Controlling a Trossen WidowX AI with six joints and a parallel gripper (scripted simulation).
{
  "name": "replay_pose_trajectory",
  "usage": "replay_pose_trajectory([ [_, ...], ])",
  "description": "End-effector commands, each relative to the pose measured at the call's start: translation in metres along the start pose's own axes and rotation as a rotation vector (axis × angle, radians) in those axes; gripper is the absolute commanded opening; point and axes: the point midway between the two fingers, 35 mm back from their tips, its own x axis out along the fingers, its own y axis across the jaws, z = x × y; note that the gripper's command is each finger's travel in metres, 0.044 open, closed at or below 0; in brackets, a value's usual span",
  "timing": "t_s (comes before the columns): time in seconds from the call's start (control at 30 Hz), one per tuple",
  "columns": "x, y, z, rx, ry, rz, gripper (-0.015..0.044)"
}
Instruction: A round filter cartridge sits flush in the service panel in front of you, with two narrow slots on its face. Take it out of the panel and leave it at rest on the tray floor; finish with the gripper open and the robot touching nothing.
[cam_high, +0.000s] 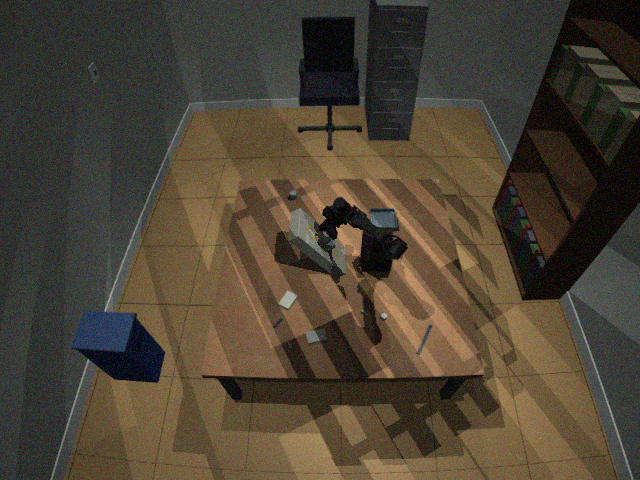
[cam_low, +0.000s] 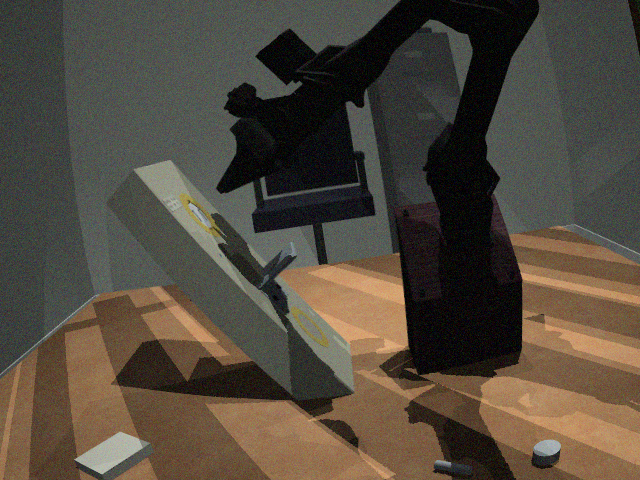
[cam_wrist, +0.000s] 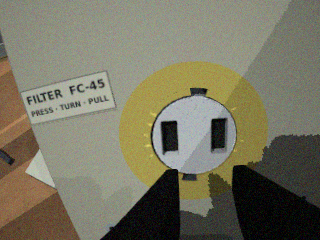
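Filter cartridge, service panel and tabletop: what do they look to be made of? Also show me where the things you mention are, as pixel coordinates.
Filter cartridge (cam_wrist: 195, 112): pale, matte, faintly speckled face; likely plastic, though painted metal is possible. Service panel (cam_low: 206, 289) (cam_wrist: 85, 150): smooth, light grey-beige and dull, with no grain; painted metal or plastic, I can't tell which. Tabletop (cam_high: 248, 330) (cam_low: 248, 439): warm brown with low sheen, probably wood or a wood-look laminate.
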Motion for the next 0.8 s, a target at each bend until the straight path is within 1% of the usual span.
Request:
replay_pose_trajectory([
  [0.0,0.008,-0.001,-0.001,0.007,0.003,-0.005,0.01],
  [0.57,0.036,0.001,-0.002,0.009,-0.004,0.002,0.01],
  [0.77,0.038,0.001,-0.003,0.01,-0.005,0.003,0.01],
])
